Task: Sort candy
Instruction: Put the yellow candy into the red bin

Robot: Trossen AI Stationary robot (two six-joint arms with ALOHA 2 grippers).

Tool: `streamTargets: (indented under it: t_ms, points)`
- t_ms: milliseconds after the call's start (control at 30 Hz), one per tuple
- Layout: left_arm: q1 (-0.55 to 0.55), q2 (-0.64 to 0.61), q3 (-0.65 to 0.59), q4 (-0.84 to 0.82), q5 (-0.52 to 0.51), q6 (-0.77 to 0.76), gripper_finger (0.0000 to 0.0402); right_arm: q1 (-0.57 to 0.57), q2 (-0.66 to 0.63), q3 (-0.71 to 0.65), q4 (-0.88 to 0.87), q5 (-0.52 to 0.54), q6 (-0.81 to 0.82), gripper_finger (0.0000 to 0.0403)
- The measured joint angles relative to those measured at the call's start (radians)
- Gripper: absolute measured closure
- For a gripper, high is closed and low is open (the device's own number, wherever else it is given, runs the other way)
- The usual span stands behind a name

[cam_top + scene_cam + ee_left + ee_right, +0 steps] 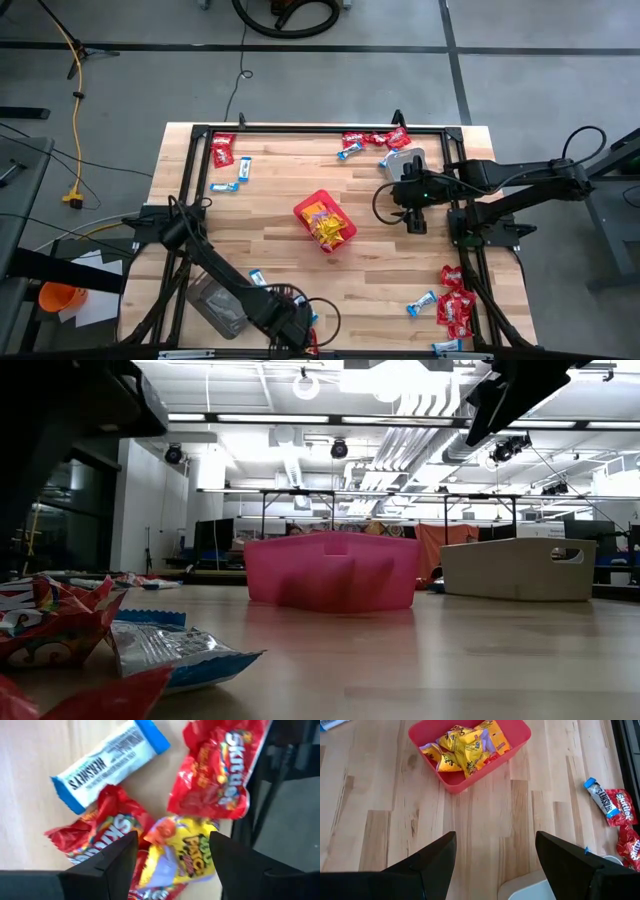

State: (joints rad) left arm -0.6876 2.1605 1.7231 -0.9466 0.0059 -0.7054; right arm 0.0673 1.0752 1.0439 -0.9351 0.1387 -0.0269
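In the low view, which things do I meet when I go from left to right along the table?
Red candy packets → blue-and-white packet → red bin → grey tub.

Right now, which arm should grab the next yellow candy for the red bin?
Probably the left. Its open claw hovers right over a yellow candy at the table's near edge. The right claw is open above bare wood beside the red bin.
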Motion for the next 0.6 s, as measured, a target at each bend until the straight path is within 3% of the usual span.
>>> streamTargets:
  t_ms: [133, 433, 533, 600]
  points:
    - [0.000, 0.000, -0.030, -0.001, 0.003, -0.012, 0.0206, 0.000, 0.000, 0.000, 0.000, 0.000, 0.000, 0.0135]
    - [-0.014, 0.000, -0.046, 0.023, 0.033, -0.001, 0.0322, 0.000, 0.000, 0.000, 0.000, 0.000, 0.000, 0.0135]
    - [-0.017, 0.000, -0.046, 0.023, 0.020, 0.000, 0.0379, 0.000, 0.000, 0.000, 0.000, 0.000, 0.000, 0.0135]
    - [-0.016, 0.000, -0.046, 0.023, 0.018, -0.010, 0.0394, 0.000, 0.000, 0.000, 0.000, 0.000, 0.000, 0.0135]
